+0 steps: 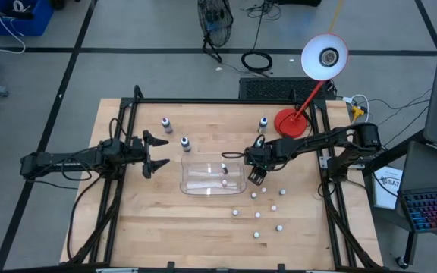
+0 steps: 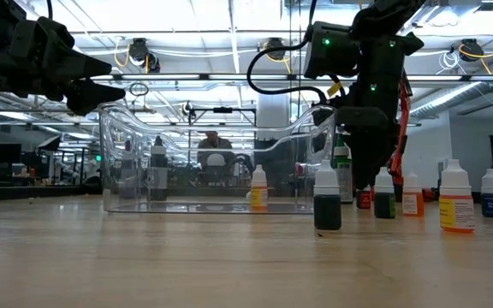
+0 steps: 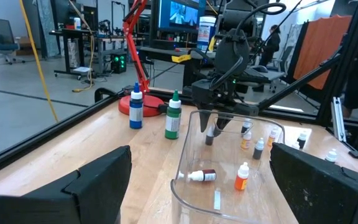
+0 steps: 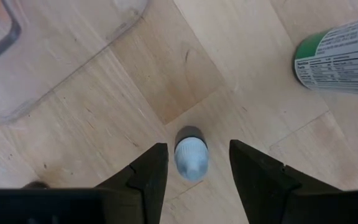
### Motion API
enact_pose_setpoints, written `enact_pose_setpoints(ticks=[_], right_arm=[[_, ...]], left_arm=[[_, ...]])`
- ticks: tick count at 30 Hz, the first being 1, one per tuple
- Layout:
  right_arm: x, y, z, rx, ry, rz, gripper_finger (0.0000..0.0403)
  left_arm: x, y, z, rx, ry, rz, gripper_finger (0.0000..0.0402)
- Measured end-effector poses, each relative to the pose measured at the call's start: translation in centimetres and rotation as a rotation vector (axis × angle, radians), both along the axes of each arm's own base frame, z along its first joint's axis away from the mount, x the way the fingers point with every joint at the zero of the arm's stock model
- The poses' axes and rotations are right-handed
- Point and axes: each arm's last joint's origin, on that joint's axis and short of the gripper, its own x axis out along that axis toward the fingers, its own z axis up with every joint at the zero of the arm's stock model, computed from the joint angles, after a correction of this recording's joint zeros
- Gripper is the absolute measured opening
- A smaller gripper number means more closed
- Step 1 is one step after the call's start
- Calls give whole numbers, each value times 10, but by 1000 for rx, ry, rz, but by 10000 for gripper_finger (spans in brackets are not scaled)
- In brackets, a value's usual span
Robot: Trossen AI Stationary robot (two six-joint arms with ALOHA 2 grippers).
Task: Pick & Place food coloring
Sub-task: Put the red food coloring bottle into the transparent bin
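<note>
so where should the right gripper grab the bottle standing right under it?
Probably the body just below the white cap, from straight above. The bottle stands upright beside the tray, apart from its wall, cap pointing up between the fingers of the right gripper. Its jaws stand partly open with a gap on both sides, so a straight descent should clear it.

One bottle lies in the tray (image 1: 192,186) and one stands in it — others (image 1: 268,214) stand beside it.

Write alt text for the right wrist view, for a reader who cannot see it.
The right claw hangs open straight above a small white-capped dropper bottle, which stands upright on the wooden table between the two dark fingers. A corner of the clear plastic tray and a green-labelled bottle show at the edges.
</note>
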Motion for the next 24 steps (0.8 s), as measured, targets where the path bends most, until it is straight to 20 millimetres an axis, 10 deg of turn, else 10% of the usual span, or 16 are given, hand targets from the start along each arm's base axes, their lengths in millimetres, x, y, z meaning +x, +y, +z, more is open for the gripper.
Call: enact_pose_setpoints(ticks=[24], right_arm=[[-3,1,-14,49,-50,6,160]], left_arm=[[0,0,0,0,0,0,379]])
